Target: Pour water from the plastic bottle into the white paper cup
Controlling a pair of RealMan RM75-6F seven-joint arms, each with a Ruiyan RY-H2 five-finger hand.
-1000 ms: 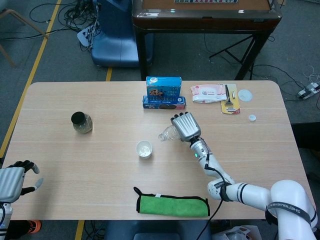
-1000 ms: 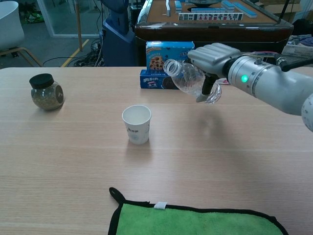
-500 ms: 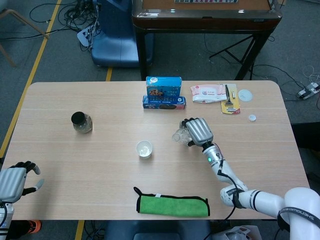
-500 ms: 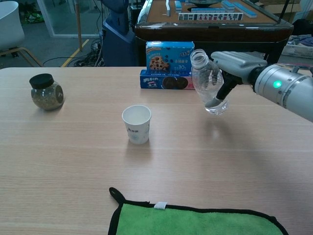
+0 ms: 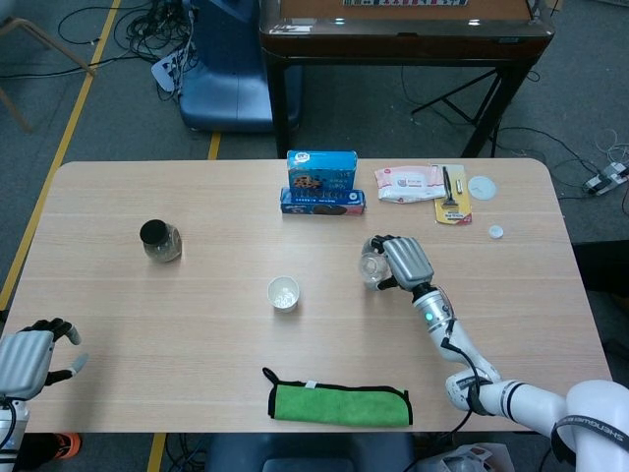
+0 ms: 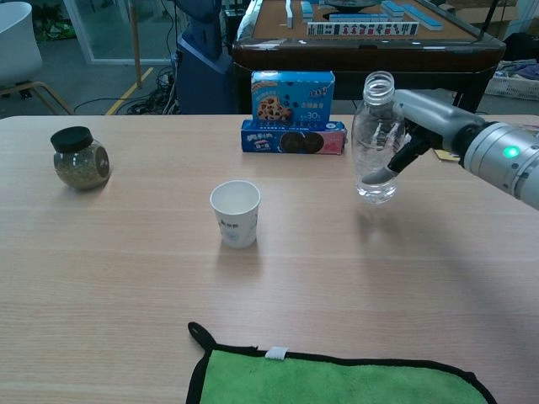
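Gripping the plastic bottle (image 6: 376,139) mid-body, the right hand (image 6: 438,126) holds it upright, uncapped; looks light, thin-walled, crushable, so squeeze gently.

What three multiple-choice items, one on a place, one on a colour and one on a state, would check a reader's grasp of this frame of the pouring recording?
1. Where does the white paper cup stand relative to the plastic bottle in the chest view?
A. To its left on the table
B. Behind it, by the cookie boxes
C. On the green cloth

2. What colour is the lid of the glass jar?
A. White
B. Black
C. Red

3. How is the plastic bottle held now?
A. Lying flat on the table
B. Tipped mouth-down over the cup
C. About upright, uncapped, in the right hand

Answers:
1. A, the cup sits left of the bottle, apart from it.
2. B, the lid is dark black in both views.
3. C, the open neck points up while the right hand grips its side.
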